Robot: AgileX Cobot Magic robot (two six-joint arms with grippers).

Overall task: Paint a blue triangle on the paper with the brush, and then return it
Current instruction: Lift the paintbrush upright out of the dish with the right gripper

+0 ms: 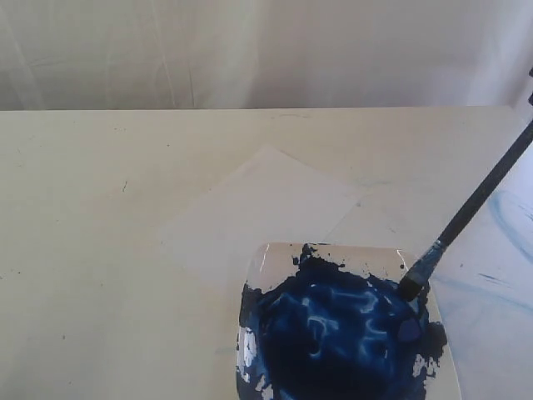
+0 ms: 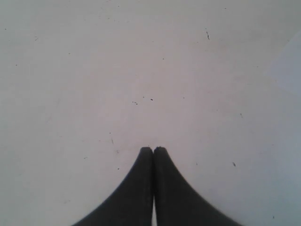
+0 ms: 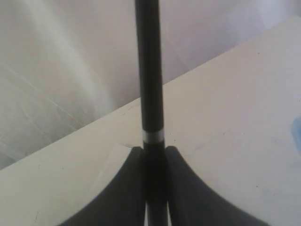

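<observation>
The paper (image 1: 262, 204) lies white and plain in the middle of the cream table, and no blue triangle is in view on it. The brush (image 1: 479, 200) slants down from the upper right, its blue-stained tip (image 1: 412, 283) resting at the right edge of the dark blue paint. My right gripper (image 3: 154, 150) is shut on the brush's black handle (image 3: 148, 70), just behind a thin silver band; it is outside the exterior view. My left gripper (image 2: 153, 149) is shut on nothing, over bare table, and is also outside the exterior view.
A white square dish (image 1: 268, 260) full of dark blue paint (image 1: 333, 333) stands at the front, just below the paper. Pale blue smears (image 1: 508, 217) mark the table at the right. The table's far edge (image 1: 250, 109) meets a white backdrop.
</observation>
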